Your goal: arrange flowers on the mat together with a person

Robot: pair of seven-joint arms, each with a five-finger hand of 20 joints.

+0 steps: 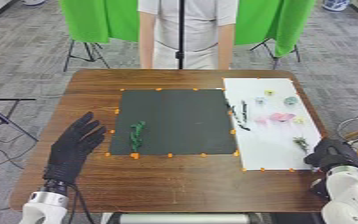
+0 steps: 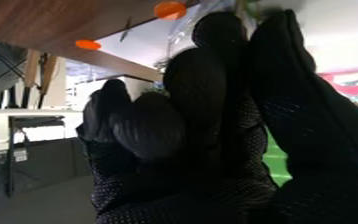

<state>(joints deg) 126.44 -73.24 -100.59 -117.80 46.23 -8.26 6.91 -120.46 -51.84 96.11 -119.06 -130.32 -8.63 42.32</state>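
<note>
Probably, the step in hand is to take the small sprig (image 1: 301, 142) from the white mat (image 1: 269, 156), where it lies just ahead of the right hand (image 1: 332, 153). This hand is nearly closed and still closing; whether it has hold of the stem, I cannot tell. A gentle pinch low on the stem would be best, so the head is not crushed; then it should lift straight up, clear of the pink flowers (image 1: 282, 117) farther ahead. The left hand (image 1: 72, 142) rests with its fingers straight and loosely spread, holding nothing. To the right of these fingers is the dark mat (image 1: 180, 122), with the green stem (image 1: 137, 136) nearest them; the sprig should be laid down without pushing it.
</note>
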